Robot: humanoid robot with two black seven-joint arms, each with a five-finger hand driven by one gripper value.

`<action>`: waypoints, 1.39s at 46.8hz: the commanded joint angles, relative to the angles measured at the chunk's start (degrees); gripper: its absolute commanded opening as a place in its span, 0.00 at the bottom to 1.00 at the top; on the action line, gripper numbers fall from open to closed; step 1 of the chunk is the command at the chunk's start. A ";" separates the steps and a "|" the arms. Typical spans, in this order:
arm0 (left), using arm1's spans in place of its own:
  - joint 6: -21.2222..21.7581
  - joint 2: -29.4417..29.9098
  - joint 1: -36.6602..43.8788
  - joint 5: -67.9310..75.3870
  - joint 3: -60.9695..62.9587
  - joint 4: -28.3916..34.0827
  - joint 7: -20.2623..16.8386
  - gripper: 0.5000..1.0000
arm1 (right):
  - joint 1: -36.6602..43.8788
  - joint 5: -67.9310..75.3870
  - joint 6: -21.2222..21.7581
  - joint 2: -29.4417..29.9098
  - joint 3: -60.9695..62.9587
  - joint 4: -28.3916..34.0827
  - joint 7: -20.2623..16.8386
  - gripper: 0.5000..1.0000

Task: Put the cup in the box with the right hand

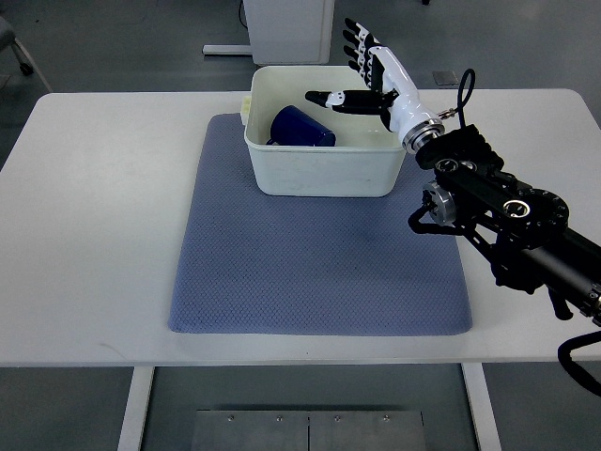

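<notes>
Right hand (368, 75) hangs over the box (324, 174) at its far right corner; fingers (358, 45) spread, holding nothing. Cup (300, 128), dark blue, lies tipped on its side inside the box, just below and left of the thumb. Judged step: withdraw upward, clearing the rim without contact.

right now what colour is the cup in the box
Dark blue; the cup lies tipped inside the box, clearest in the top view.
</notes>
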 commanded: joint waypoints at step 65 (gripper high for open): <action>0.01 0.00 0.00 0.00 0.18 -0.02 0.01 1.00 | -26.46 -4.36 9.80 0.13 41.76 8.60 -11.99 1.00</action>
